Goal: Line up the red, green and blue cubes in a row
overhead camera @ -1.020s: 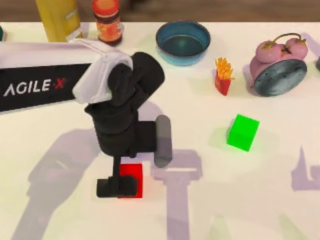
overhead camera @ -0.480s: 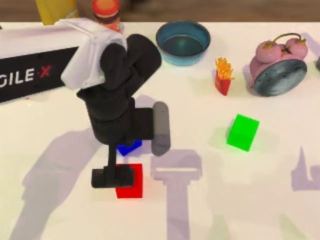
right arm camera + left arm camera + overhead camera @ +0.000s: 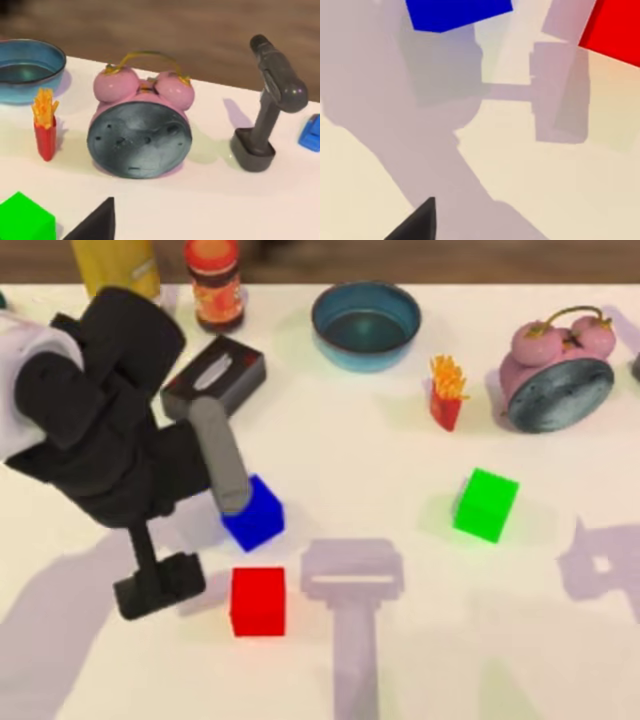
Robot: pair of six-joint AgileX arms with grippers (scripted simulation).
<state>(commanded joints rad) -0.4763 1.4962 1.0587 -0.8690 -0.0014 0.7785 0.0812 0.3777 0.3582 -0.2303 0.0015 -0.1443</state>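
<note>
The red cube rests on the table at front centre-left, with nothing holding it. The blue cube sits just behind it, turned slightly askew. Apart from them, at the right, lies the green cube. My left gripper hangs open and empty to the left of the red cube. The left wrist view shows one dark fingertip, the blue cube and the red cube. My right arm is out of the top view. Its fingertip shows near the green cube.
Along the back stand a yellow bottle, a red jar, a black tissue box, a blue bowl, a fries carton and a pink alarm clock. A grey drill stands at the far right.
My left arm has swung left and back from over the red cube, leaving it on the table. The blue cube and the tissue box have come into view.
</note>
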